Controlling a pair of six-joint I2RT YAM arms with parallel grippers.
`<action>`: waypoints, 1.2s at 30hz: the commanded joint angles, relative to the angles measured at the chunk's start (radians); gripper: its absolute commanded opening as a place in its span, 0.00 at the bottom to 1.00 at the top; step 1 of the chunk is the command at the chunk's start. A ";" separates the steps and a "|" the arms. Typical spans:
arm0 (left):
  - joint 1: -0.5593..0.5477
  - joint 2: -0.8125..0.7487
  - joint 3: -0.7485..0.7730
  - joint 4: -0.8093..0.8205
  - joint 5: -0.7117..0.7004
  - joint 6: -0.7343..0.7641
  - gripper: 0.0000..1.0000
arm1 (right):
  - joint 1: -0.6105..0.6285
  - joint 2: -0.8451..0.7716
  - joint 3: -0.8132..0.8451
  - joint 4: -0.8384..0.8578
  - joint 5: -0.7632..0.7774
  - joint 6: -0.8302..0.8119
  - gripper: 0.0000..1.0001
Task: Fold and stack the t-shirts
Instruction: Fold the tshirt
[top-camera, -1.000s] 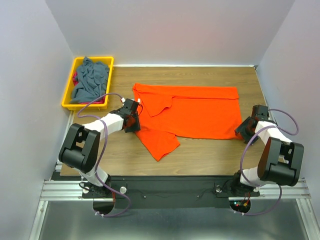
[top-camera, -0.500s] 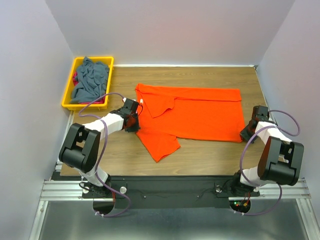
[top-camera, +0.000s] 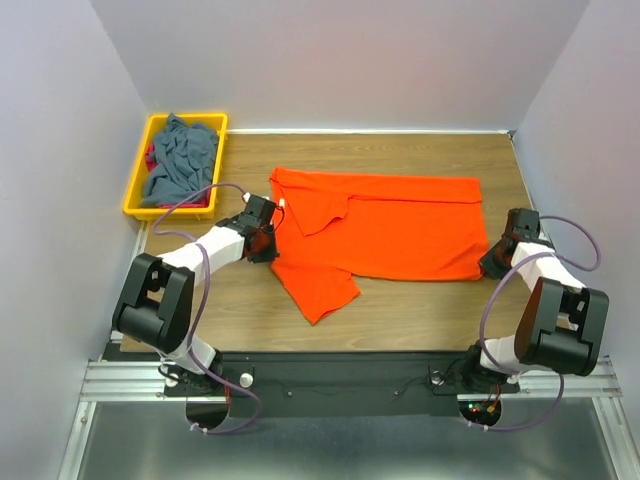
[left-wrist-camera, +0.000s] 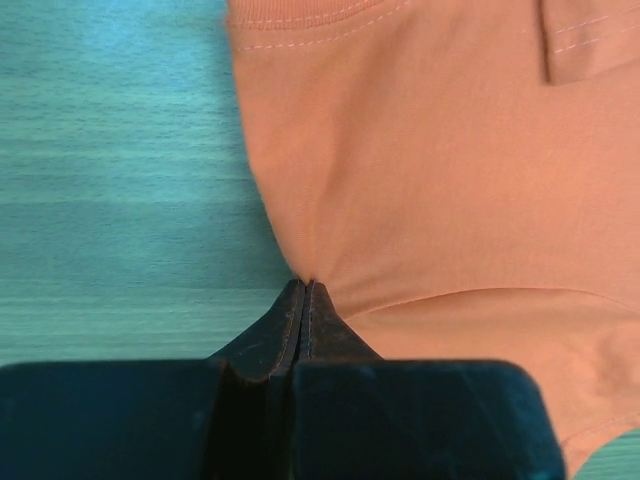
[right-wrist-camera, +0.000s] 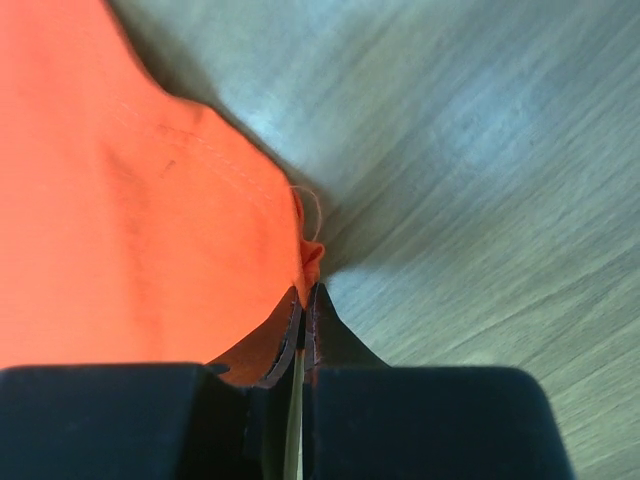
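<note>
A bright orange t-shirt (top-camera: 400, 225) lies spread across the middle of the table, one sleeve (top-camera: 318, 288) sticking out toward the near edge. My left gripper (top-camera: 268, 240) is shut on the shirt's left edge; in the left wrist view the orange cloth (left-wrist-camera: 420, 170) puckers into the closed tips (left-wrist-camera: 306, 285). At the shirt's near right corner my right gripper (top-camera: 492, 262) is shut on the cloth, and the right wrist view shows the hem corner (right-wrist-camera: 310, 255) pinched between the tips (right-wrist-camera: 306, 292). A grey-blue t-shirt (top-camera: 180, 158) lies crumpled in the yellow bin, red cloth (top-camera: 151, 157) peeking beside it.
The yellow bin (top-camera: 136, 188) stands at the table's far left corner. Grey walls close in on the left, back and right. Bare wooden tabletop (top-camera: 420, 310) shows in front of the shirt.
Both grippers closed on the orange shirt's edges. The right gripper barely moved as it closed on the near right corner. The left arm barely shifted.
</note>
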 joint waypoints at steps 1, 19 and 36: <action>0.007 -0.030 0.081 -0.049 -0.033 0.019 0.00 | -0.008 -0.017 0.082 -0.017 0.023 -0.031 0.01; 0.049 0.081 0.280 -0.086 -0.013 0.056 0.00 | -0.006 0.066 0.287 -0.092 0.034 -0.110 0.01; 0.070 0.148 0.377 -0.098 -0.004 0.059 0.00 | -0.006 0.214 0.419 -0.091 -0.021 -0.128 0.01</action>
